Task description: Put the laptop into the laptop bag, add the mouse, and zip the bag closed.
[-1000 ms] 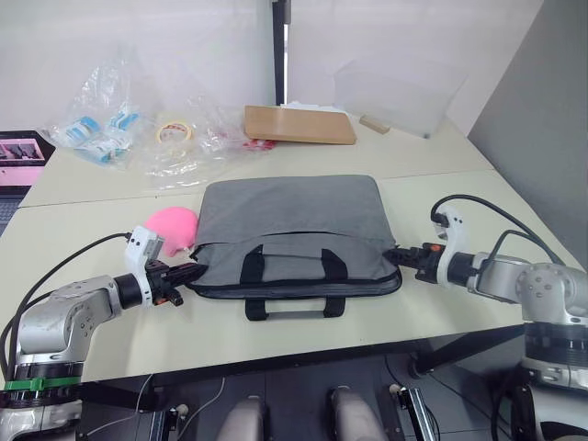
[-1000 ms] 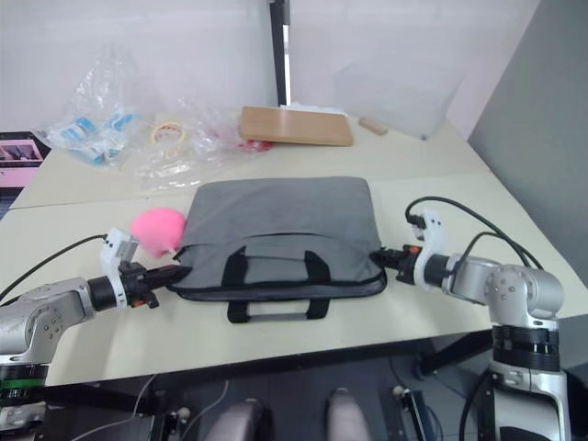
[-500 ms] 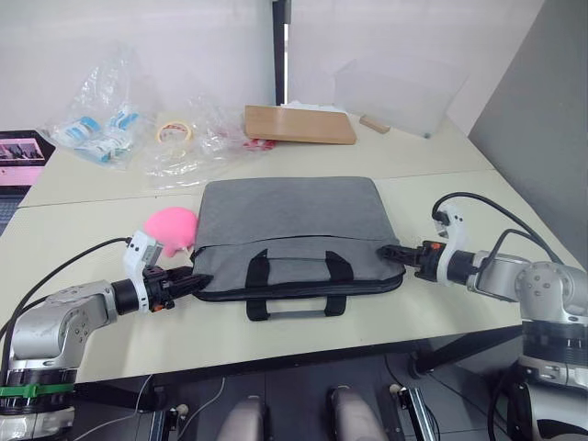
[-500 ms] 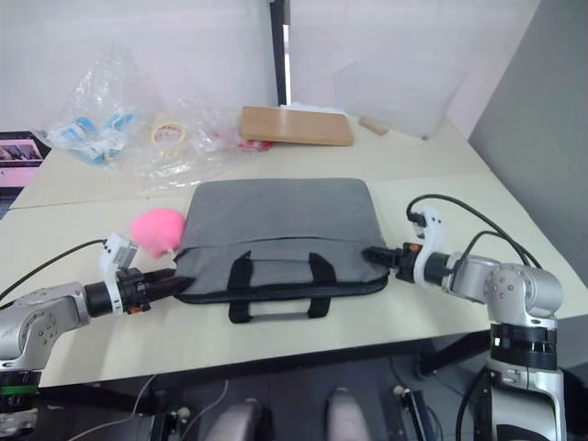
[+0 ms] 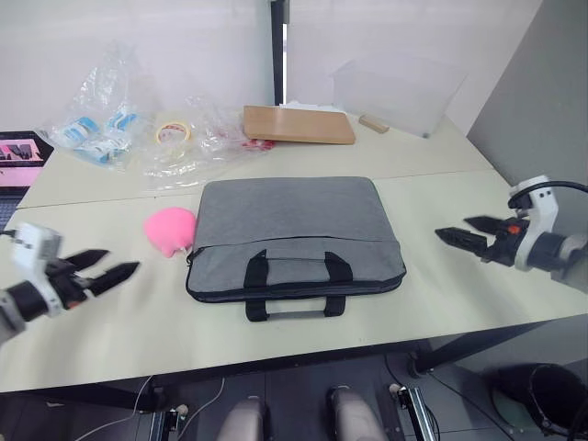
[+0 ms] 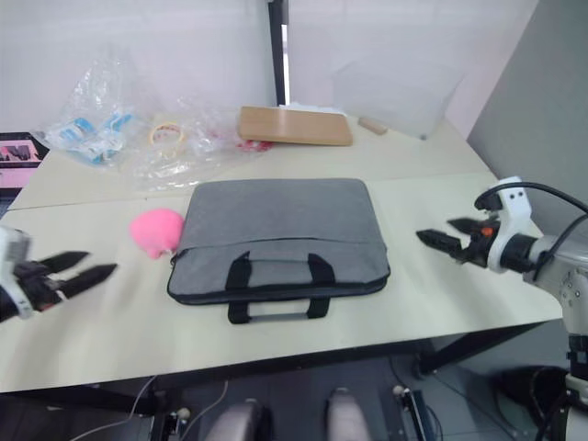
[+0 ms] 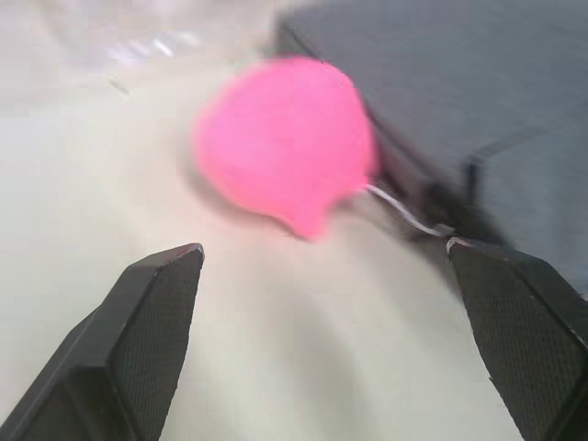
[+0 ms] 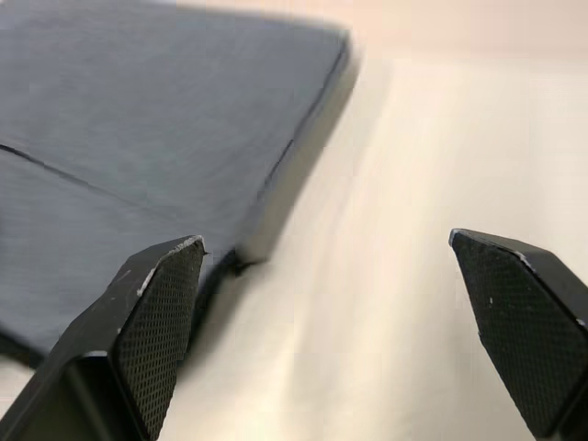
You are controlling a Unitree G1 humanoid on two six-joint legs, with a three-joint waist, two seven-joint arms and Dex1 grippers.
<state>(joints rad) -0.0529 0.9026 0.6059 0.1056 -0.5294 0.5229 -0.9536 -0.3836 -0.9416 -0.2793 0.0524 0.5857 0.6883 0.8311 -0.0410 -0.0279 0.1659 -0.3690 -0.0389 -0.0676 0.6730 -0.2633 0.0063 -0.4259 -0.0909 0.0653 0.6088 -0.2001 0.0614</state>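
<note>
The laptop bag (image 5: 294, 237) lies flat at frame center on the tabletop (image 5: 441, 294). Left end effector (image 5: 103, 268) and right end effector (image 5: 466, 231) are wide open, empty, well apart from it.

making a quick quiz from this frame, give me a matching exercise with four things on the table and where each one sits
Things:
1. laptop bag
2. pink soft object
3. wooden board
4. small laptop with pink screen

Places:
A. at the far left edge of the table
B. flat in the middle of the table, handles toward the robot
C. on the far part of the table, behind the bag
D. right beside the bag's left edge

Pairs: 1-B, 2-D, 3-C, 4-A

Both grippers, left gripper and right gripper, are open and apart from the bag.
</note>
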